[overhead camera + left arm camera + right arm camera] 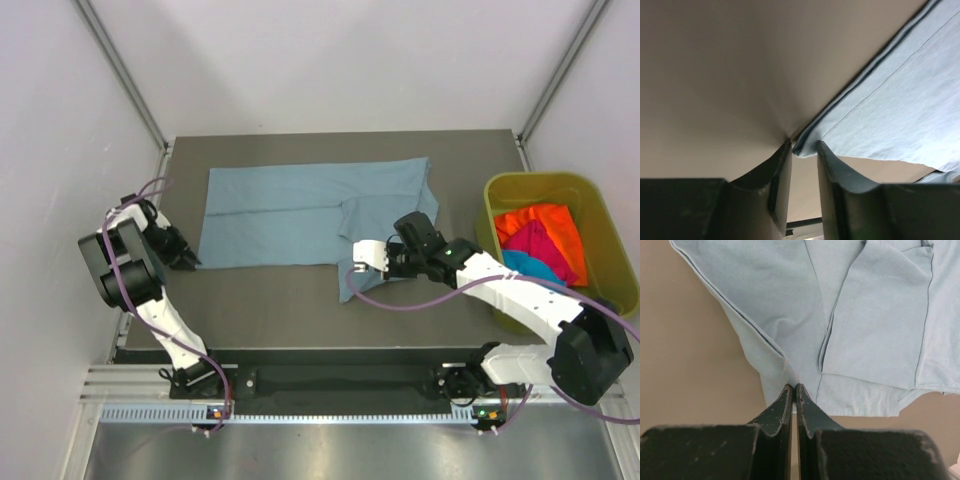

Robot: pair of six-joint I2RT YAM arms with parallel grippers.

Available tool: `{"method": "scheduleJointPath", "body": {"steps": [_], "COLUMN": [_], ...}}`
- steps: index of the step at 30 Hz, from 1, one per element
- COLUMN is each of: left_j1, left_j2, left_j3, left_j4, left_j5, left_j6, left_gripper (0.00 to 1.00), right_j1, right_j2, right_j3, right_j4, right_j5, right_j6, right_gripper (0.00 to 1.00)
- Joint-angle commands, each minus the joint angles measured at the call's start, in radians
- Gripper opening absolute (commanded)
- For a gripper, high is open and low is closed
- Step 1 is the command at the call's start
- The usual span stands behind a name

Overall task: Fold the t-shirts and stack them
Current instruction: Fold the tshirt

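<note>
The grey-blue t-shirt [300, 212] lies spread flat across the dark table [280, 310]. My left gripper [188, 256] is at its near left corner. In the left wrist view the corner [807, 145] is at the open gap between my fingertips, and the left gripper [804, 146] is still closing on it. My right gripper [366, 262] is at the shirt's near right part, and its jaws [794, 386] are pressed together on a ridge of the cloth [790, 371]. The orange [540, 224], magenta [535, 248] and turquoise [528, 266] t-shirts lie bunched in the bin.
A yellow-green bin [600, 215] stands off the table's right edge beside my right arm. White walls close in the left, back and right sides. A metal rail [300, 405] runs along the near edge.
</note>
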Motion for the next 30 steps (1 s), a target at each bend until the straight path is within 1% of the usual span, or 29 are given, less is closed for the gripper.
{"method": "scheduleJointPath", "body": {"steps": [1,3,5,7,8,14,19,24,30], "left_j1": [0.004,0.004,0.004,0.002,0.002,0.002,-0.001,-0.030,-0.073], "left_j2": [-0.044,-0.041,-0.036,-0.038,-0.038,-0.090,-0.142,-0.157,-0.166], "left_j3": [-0.036,-0.036,-0.031,-0.020,-0.019,0.017,0.098,0.196,0.271], "left_j4": [0.001,0.004,0.004,0.004,0.001,-0.035,-0.079,-0.114,-0.136], "left_j5": [0.013,0.016,0.020,0.023,0.030,0.049,0.105,0.121,0.119], "left_j6": [0.003,-0.001,0.000,-0.001,-0.001,0.022,0.043,0.083,0.103], "left_gripper": [0.30,0.26,0.15,0.12,0.01,0.00,0.00,0.00,0.00], "right_j1": [-0.014,-0.019,-0.026,-0.033,-0.040,-0.091,-0.129,-0.143,-0.152], "right_j2": [-0.009,-0.013,-0.018,-0.024,-0.025,-0.062,-0.090,-0.072,-0.018], "right_j3": [0.031,0.027,0.022,0.016,0.014,0.030,0.083,0.152,0.249], "right_j4": [0.032,0.034,0.034,0.038,0.040,0.048,0.042,0.045,0.115], "right_j5": [-0.004,-0.004,-0.003,-0.003,-0.001,0.020,0.028,0.039,0.078], "right_j6": [0.010,0.011,0.011,0.018,0.021,0.059,0.079,0.070,0.042], "right_gripper": [0.00,0.00,0.00,0.00,0.00,0.00,0.00,0.00,0.00]}}
